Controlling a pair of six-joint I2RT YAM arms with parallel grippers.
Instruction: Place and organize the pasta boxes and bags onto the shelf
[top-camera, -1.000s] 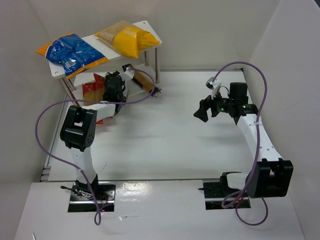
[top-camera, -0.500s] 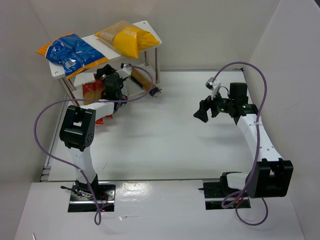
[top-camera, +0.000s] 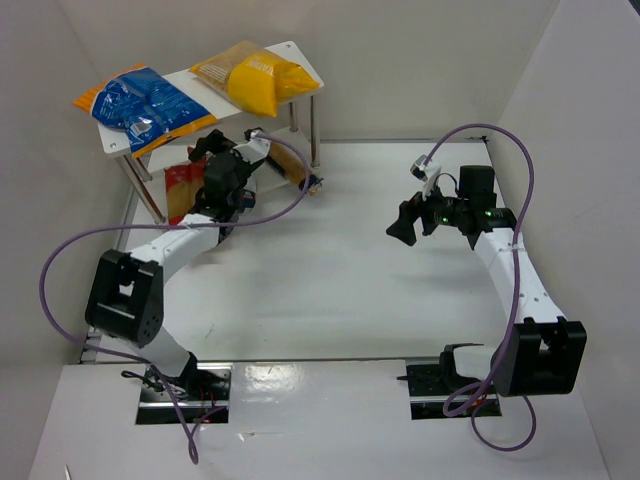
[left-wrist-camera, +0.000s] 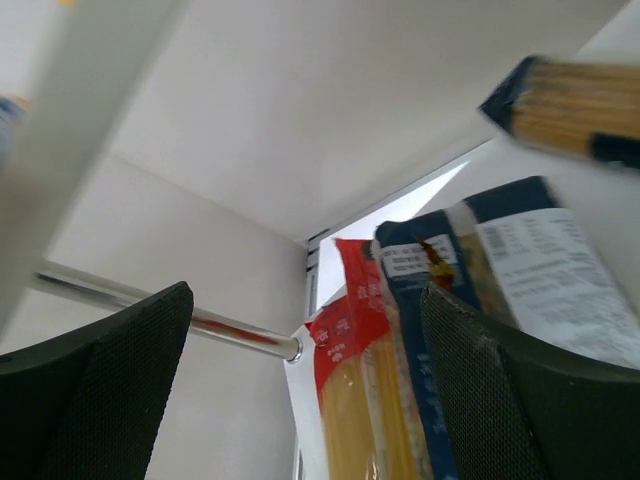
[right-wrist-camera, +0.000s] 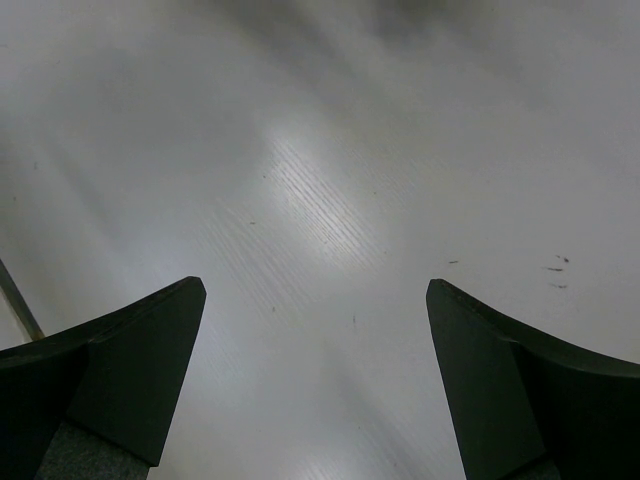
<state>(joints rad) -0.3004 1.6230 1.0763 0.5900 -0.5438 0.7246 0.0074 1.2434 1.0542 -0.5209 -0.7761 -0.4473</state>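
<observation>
Sprung wide since a second ago, the left jaws now stand open with nothing clamped between them, and the left arm (top-camera: 170, 245) has swung its elbow lower and further left. Just ahead of those jaws, beneath the top board of the shelf (top-camera: 298, 50), red spaghetti packs (left-wrist-camera: 350, 400) lie beside a clear pack with a dark blue label (left-wrist-camera: 500, 280). The long slim tan box (top-camera: 292, 170) slants out from under that board, its dark end near the front right leg. On the top board lie the blue-and-orange bag (top-camera: 140, 100) and the yellow bag (top-camera: 255, 75), side by side. Well to the right, the right jaws hang open over the white desk (top-camera: 330, 290), holding nothing.
</observation>
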